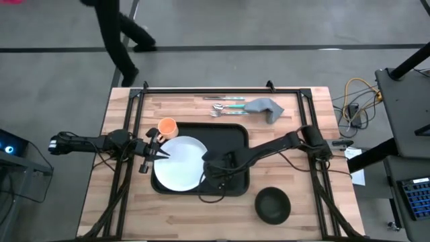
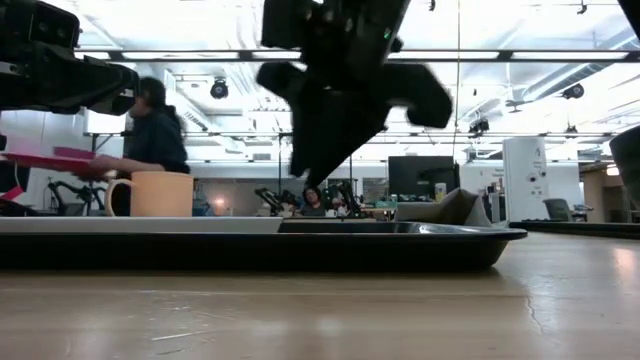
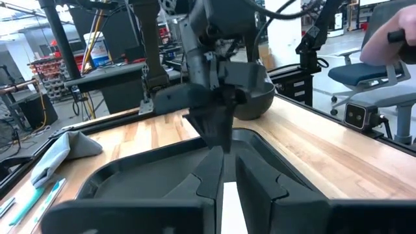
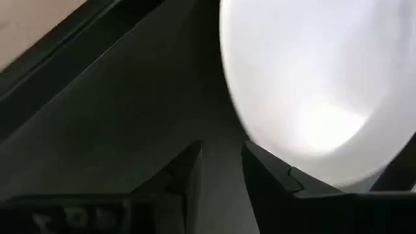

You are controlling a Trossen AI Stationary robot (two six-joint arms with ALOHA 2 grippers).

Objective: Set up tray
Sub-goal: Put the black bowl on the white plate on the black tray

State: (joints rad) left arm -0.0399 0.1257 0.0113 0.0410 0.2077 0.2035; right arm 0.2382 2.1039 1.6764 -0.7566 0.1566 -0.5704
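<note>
The black tray (image 1: pixel 228 138) lies at the table's middle. The round white plate (image 1: pixel 180 163) rests on the tray's left part near its left rim. My left gripper (image 1: pixel 160 152) is above the plate's left edge, shut and empty. My right gripper (image 1: pixel 209 164) hovers over the tray just right of the plate. It points down, with a narrow gap between its fingers (image 4: pixel 221 172) and nothing in it. In the low view it (image 2: pixel 312 170) stands clear above the tray (image 2: pixel 400 240). My left gripper hovers above the plate's left part with nothing between its two fingers, coming about level from the table's left side. The plate below shows as a thin white strip between the fingers. The plate lies flat on the tray.
An orange cup (image 1: pixel 166 126) stands in the tray's far left corner, close to my left gripper. A dark bowl (image 1: pixel 272 205) sits near the table's front right. Cutlery (image 1: pixel 225 105) and a grey cloth (image 1: pixel 264 107) lie at the far side. A person (image 1: pixel 117 33) walks beyond the table.
</note>
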